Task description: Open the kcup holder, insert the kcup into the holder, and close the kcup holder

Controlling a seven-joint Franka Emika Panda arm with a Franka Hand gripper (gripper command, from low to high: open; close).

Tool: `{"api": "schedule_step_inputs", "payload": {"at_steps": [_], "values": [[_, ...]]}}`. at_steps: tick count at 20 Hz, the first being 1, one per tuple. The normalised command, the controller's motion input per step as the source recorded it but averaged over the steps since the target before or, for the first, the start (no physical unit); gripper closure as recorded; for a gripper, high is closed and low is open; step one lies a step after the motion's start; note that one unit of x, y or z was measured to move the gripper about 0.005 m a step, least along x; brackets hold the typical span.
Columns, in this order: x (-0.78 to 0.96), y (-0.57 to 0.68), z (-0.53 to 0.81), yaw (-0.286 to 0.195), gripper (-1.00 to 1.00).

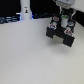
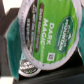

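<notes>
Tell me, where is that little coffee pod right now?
The kcup is up in the robot's pincer, near the exterior view's upper right, just above the black kcup holder. The wrist view shows its green lid close up.

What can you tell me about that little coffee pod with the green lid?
The kcup is a small white cup-shaped pod with a shiny green foil lid. The lid reads "DARK MAGIC" in white on green, with a round green logo beside it. In the wrist view it fills the picture, tilted, lid facing the camera, and looks held between the gripper's teal fingers. In the exterior view it is a small speck above the black kcup holder, at the arm's tip.
</notes>
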Motion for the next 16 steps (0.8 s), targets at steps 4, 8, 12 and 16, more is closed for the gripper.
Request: {"api": "schedule_step_inputs", "payload": {"at_steps": [4, 8, 12, 16], "values": [[-0.27, -0.29, 0.04, 0.0, 1.0], [-0.01, -0.03, -0.04, 0.0, 1.0], [0.01, -0.04, -0.17, -0.004, 1.0], [0.02, -0.04, -0.19, -0.001, 1.0]]}}
